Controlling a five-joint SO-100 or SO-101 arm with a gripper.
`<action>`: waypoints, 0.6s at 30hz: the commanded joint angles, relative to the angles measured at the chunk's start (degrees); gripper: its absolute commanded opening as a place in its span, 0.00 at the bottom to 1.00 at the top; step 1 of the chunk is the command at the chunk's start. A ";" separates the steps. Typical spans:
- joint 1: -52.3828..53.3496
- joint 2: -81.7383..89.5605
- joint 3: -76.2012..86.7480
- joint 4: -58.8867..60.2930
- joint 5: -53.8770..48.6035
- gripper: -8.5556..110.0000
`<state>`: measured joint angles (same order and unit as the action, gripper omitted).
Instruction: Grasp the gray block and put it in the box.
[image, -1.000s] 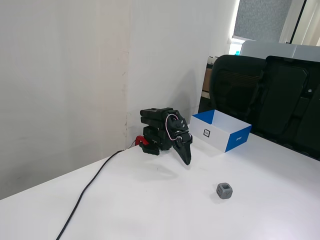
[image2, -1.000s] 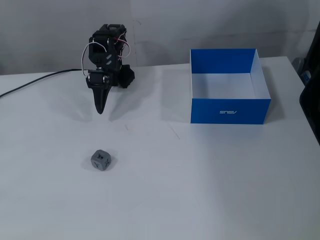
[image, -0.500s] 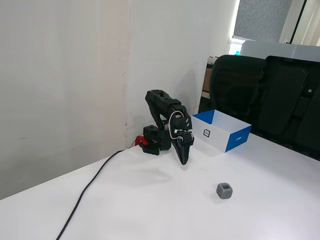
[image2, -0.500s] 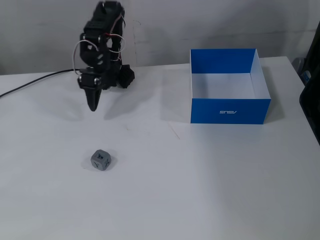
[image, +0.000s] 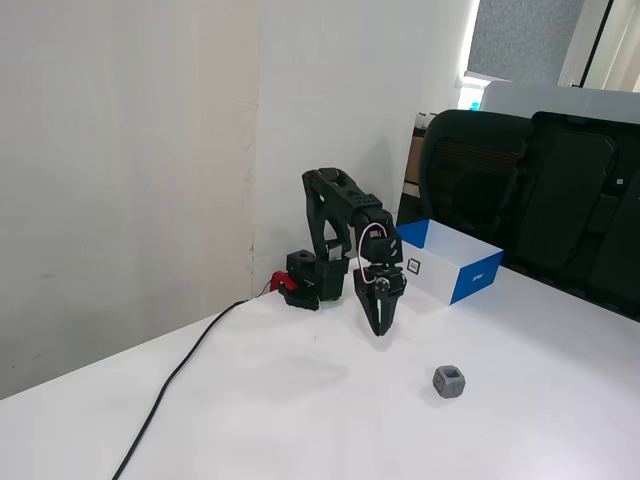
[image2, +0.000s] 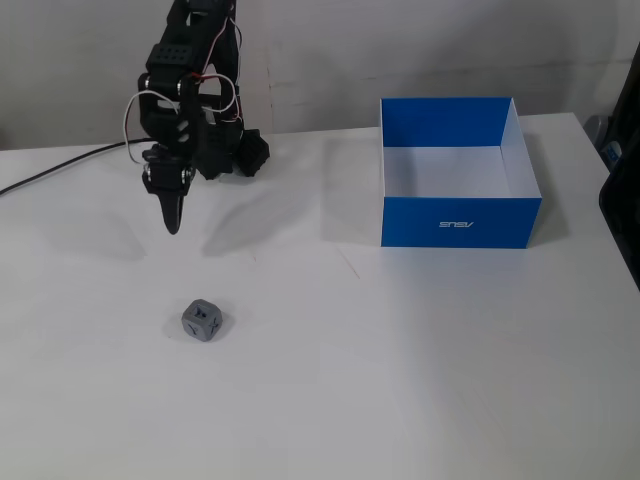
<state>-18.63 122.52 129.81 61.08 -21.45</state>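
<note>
The gray block (image: 449, 381) (image2: 202, 321) is a small dimpled cube lying alone on the white table. My black gripper (image: 381, 328) (image2: 173, 226) hangs point-down above the table, shut with nothing in it, a short way behind the block and apart from it. The box (image: 446, 261) (image2: 459, 220) has blue and white walls and a white inside, which holds nothing. In a fixed view it stands well to the right of the arm.
A black cable (image: 178, 375) (image2: 60, 168) runs from the arm's base across the table. The wall stands close behind the base. Black chairs (image: 530, 190) sit beyond the table's far edge behind the box.
The arm has risen from its folded pose and reached out. The shut gripper swung forward and came nearer the block. Block and box stayed put.
</note>
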 joint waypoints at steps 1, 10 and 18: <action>0.18 -4.48 -8.79 -0.70 -5.45 0.07; -0.35 -22.06 -28.39 3.52 -12.92 0.08; 3.08 -28.21 -39.73 10.20 -16.35 0.07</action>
<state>-17.40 93.60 96.50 68.99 -36.39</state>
